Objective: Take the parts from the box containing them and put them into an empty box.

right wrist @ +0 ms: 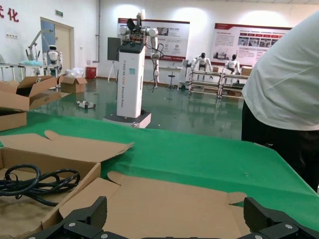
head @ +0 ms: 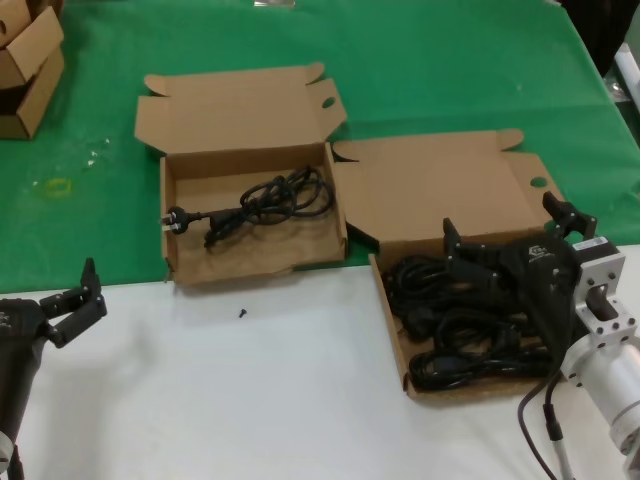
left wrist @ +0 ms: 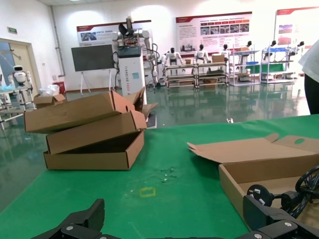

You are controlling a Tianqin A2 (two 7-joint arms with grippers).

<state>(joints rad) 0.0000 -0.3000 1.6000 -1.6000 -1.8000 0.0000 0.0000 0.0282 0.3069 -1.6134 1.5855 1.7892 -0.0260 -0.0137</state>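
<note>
The right-hand flat brown box holds several coiled black power cords. My right gripper hovers over that box's far end and is open, with nothing between its fingers; in the right wrist view this gripper faces the box's laid-back lid. The twin box to the left holds one black cord with its plug toward the left wall. My left gripper waits open over the white table at the near left, apart from both boxes, and shows again in its wrist view.
Smaller brown cartons are stacked at the far left on the green cloth. A yellow band lies on the cloth. A small black bit lies on the white table. A person stands beyond the table.
</note>
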